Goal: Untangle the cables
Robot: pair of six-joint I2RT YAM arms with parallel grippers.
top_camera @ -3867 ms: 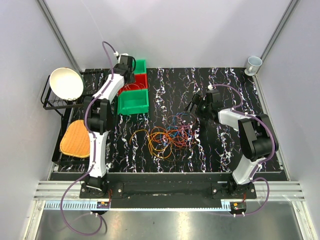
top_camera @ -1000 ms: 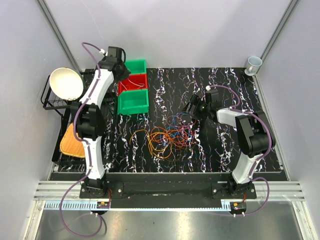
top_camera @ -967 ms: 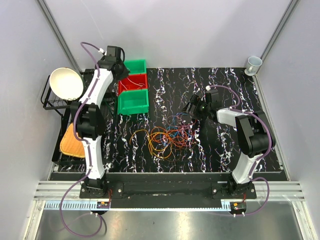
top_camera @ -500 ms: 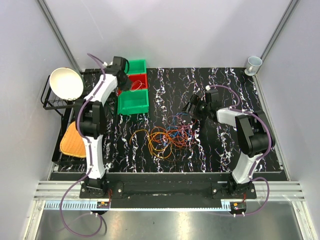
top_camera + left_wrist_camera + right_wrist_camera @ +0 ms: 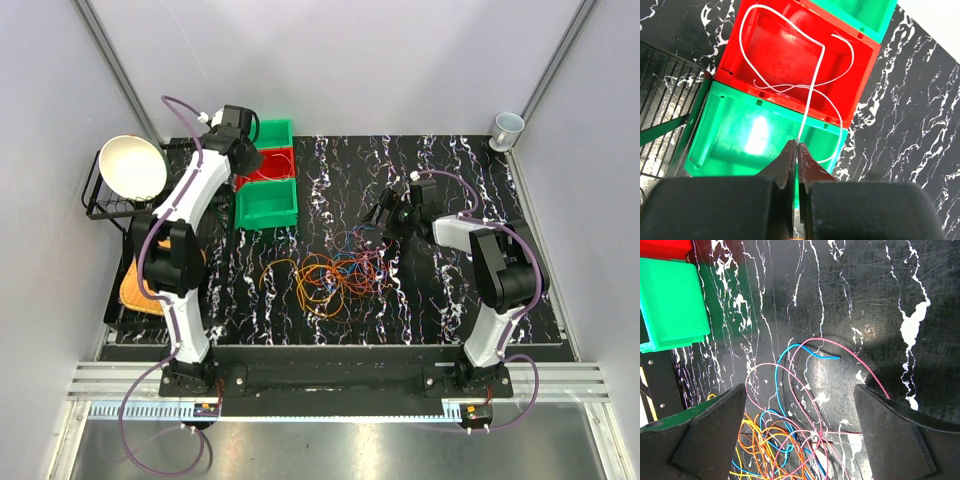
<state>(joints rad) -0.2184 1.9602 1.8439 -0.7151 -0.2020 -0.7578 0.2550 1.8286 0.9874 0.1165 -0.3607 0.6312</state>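
- Pinching a pale cable tight w/ left gripper, nudging back over red bin vs 0.5 s ago, draping it in; drop pending.
- Hovering right gripper spread wide at tangled cables mid-table.

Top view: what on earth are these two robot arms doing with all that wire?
They are sorting a tangle of coloured cables on the table. The left gripper is shut on a white cable that loops through the red bin. The right gripper hangs open over the tangle's edge, holding nothing.
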